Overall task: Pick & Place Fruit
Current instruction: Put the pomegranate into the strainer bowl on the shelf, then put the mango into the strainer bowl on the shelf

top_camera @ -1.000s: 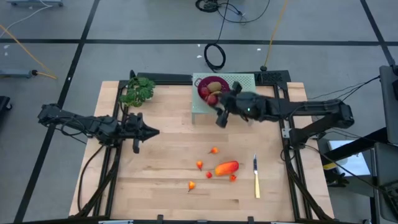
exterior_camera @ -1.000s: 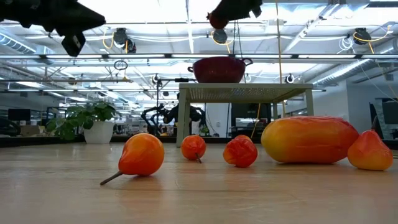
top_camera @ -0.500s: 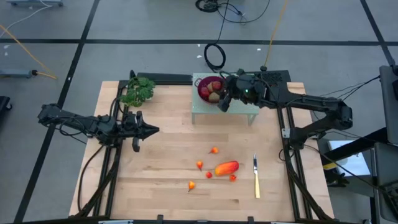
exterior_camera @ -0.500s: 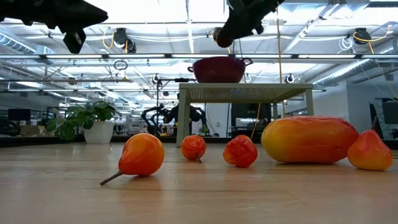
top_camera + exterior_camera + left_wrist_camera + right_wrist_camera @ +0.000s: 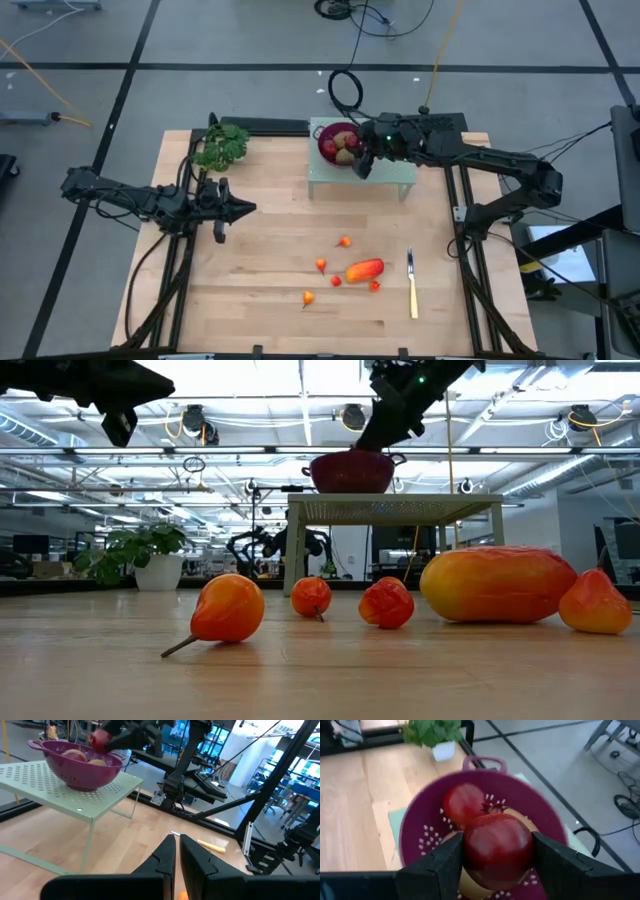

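Note:
My right gripper [image 5: 362, 165] is shut on a dark red ball [image 5: 497, 850] just above the purple colander [image 5: 335, 143], which stands on a pale green perforated stand [image 5: 385, 178] at the table's far side. Another dark red ball [image 5: 465, 802] and tan ovals lie in the colander. A larger orange-red piece [image 5: 365, 269] and several tiny orange-red fruits [image 5: 321, 265] lie on the wood near the front. My left gripper [image 5: 250, 210] hovers shut over the table's left half, holding nothing. My right gripper pinches the dark red ball by two opposite sides [image 5: 470, 855] between its two fingers [image 5: 440, 865]. The fingers slant downward from the table's right toward the colander. The ball is lifted clear, over the colander's bowl [image 5: 420, 825].
A yellow-handled knife [image 5: 411, 285] lies right of the orange-red pieces. A potted green plant [image 5: 222, 148] stands at the far left corner. Bare wood lies between the stand and the fruit.
My right gripper has carried the dark red ball toward the table's far edge, from over the stand's near left part to over the colander, sinking a little and tipping further down. My left arm has kept still.

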`<action>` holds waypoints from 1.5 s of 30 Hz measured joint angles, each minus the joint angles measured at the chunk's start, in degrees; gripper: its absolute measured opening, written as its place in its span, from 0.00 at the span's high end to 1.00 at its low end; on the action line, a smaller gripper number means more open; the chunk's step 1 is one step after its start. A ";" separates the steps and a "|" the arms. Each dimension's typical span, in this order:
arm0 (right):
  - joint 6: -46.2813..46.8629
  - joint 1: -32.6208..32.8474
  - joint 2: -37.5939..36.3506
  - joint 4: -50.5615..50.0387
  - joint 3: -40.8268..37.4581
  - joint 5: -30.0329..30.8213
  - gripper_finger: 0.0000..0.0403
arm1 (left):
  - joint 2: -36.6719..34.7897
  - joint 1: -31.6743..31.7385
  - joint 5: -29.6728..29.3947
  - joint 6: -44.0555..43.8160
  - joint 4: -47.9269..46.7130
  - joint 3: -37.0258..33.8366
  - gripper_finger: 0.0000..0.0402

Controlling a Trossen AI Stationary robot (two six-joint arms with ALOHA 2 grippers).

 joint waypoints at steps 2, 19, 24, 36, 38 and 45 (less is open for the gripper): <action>-0.93 -0.47 0.10 0.59 0.11 -0.04 0.48 | 0.05 0.00 -0.04 -0.04 0.02 -0.02 0.94; -2.62 -2.78 1.99 -0.22 0.20 0.06 0.48 | 0.05 0.00 -1.26 -0.15 -0.03 -0.02 0.94; -2.60 -2.78 1.99 -0.78 0.13 0.06 0.41 | 0.05 0.00 -1.29 0.04 -0.04 -0.02 0.94; -2.60 -2.76 2.05 -1.20 0.13 0.13 0.27 | 0.05 0.00 -1.29 1.25 -0.07 -0.02 0.94; -2.60 -2.76 2.05 -0.87 0.13 0.12 0.26 | 0.05 0.00 -1.29 1.25 -0.07 -0.02 0.94; -2.60 -2.28 0.19 4.37 0.13 0.15 0.25 | 0.05 0.00 -1.29 1.27 -0.07 -0.02 0.94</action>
